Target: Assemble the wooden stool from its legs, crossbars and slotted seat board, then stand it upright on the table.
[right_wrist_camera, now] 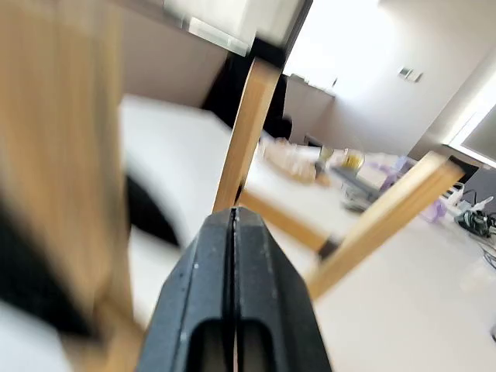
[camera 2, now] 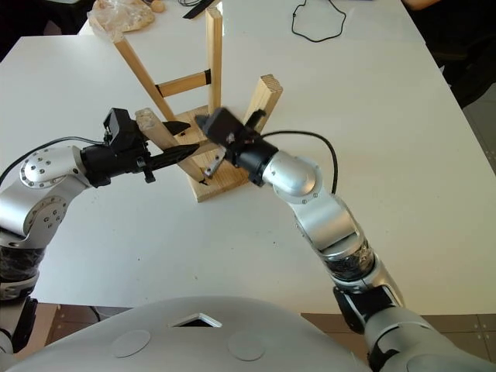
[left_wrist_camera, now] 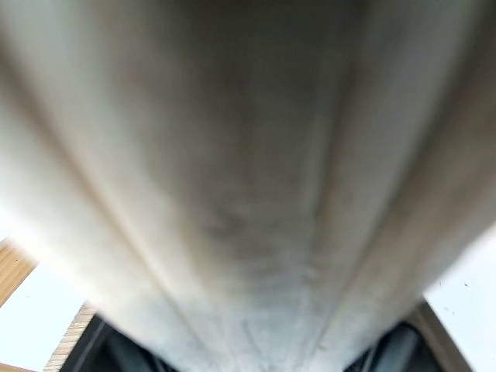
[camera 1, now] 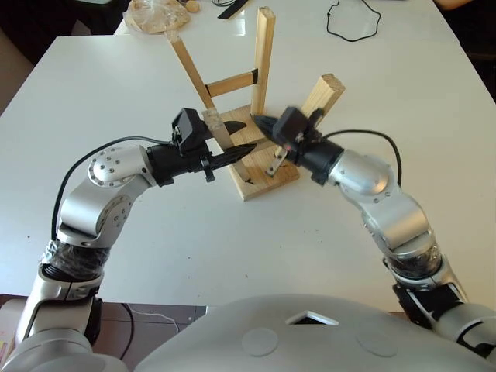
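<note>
The wooden stool stands upside down, its seat board (camera 1: 267, 184) flat on the white table (camera 1: 116, 85) and its legs pointing up. A crossbar (camera 1: 229, 84) joins the two far legs (camera 1: 262, 62). My left gripper (camera 1: 243, 136) comes in from the left and is shut on the short near leg (camera 1: 216, 124), one black finger on each side; that leg looms as a blur in the left wrist view. My right gripper (right_wrist_camera: 234, 223) is shut with nothing in it, its tip (camera 1: 260, 122) close to the same leg, in front of the right leg (camera 1: 324, 93).
A crumpled plastic bag (camera 1: 155, 15) lies at the table's far edge, left of the stool. A black cable (camera 1: 353, 22) loops at the far right. Open tabletop lies to the left, right and front of the stool.
</note>
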